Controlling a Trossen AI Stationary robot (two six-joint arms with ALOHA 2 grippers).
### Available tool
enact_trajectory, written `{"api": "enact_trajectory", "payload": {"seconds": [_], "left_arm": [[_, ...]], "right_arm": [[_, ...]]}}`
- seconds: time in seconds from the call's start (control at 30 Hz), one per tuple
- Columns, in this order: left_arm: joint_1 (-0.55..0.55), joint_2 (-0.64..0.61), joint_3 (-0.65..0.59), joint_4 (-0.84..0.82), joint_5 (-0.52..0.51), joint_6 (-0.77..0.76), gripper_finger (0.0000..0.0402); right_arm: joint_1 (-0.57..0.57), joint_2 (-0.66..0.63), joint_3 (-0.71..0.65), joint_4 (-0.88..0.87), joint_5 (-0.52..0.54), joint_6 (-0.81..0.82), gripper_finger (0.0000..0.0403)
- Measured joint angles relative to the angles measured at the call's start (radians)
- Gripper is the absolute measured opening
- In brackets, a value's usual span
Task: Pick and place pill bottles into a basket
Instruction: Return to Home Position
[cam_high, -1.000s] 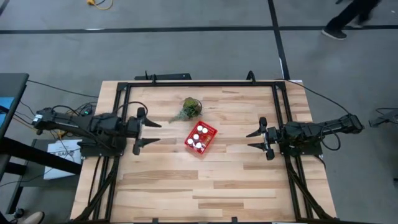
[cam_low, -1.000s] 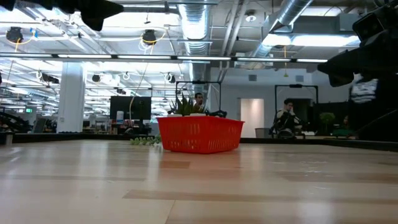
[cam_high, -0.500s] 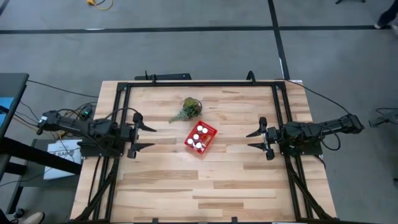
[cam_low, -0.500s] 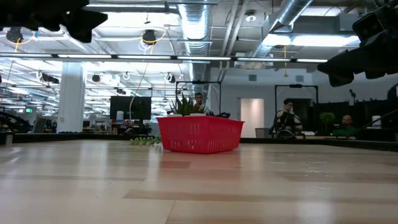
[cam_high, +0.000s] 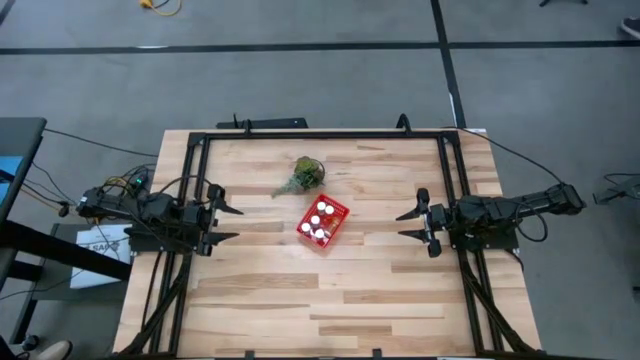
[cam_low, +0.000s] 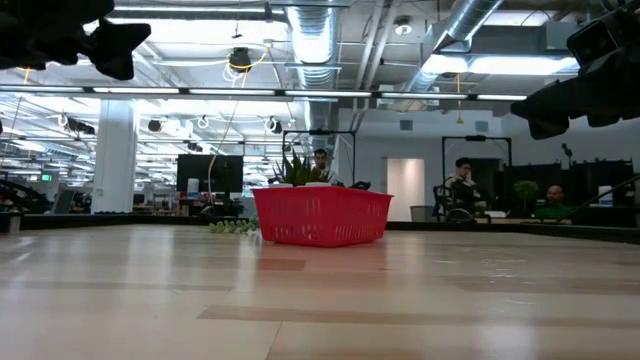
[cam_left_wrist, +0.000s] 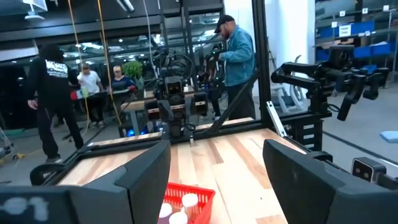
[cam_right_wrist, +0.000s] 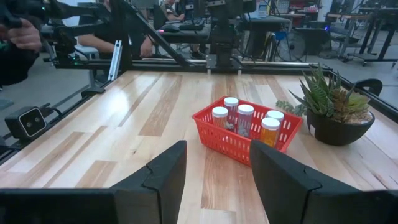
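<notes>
On the light wooden table (cam_high: 330, 300), which carries a black metal frame (cam_high: 320, 133) along its edges, two dark arms are held raised at opposite sides. The left gripper (cam_high: 231, 224) is at the table's left edge and points toward the middle. Its two fingers are spread apart and grasp nothing. The right gripper (cam_high: 400, 226) is at the right edge, facing the left one, and its fingers are also spread and empty. Both grippers are well apart from the red mesh basket (cam_right_wrist: 230, 142), which stands between them near the table's centre, turned at an angle to the table's edges. Near one corner of the basket, but not touching it, stands a small green succulent (cam_high: 308, 173) in a dark round pot. The pill bottles (cam_right_wrist: 246, 118) are inside the basket, upright and close together, with white caps. One of them, the orange bottle (cam_right_wrist: 269, 132), stands at the basket's wall on the succulent's side. From above, five caps can be counted.
</notes>
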Motion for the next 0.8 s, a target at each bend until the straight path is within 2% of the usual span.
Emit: {"api": "enact_trajectory", "payload": {"seconds": [0.33,0.67,0.8], "left_arm": [[0.0,-0.003,-0.033,-0.008,0.018,0.0,0.0247],[0.0,-0.003,-0.033,-0.11,0.018,0.0,0.0247],[0.0,-0.003,-0.064,-0.04,0.043,0.033,0.0247]], "right_arm": [[0.0,0.0,0.0,0.0,0.0,0.0,0.0169],[0.0,0.0,0.0,0.0,0.0,0.0,0.0169],[0.0,0.0,0.0,0.0,0.0,0.0,0.0169]]}}
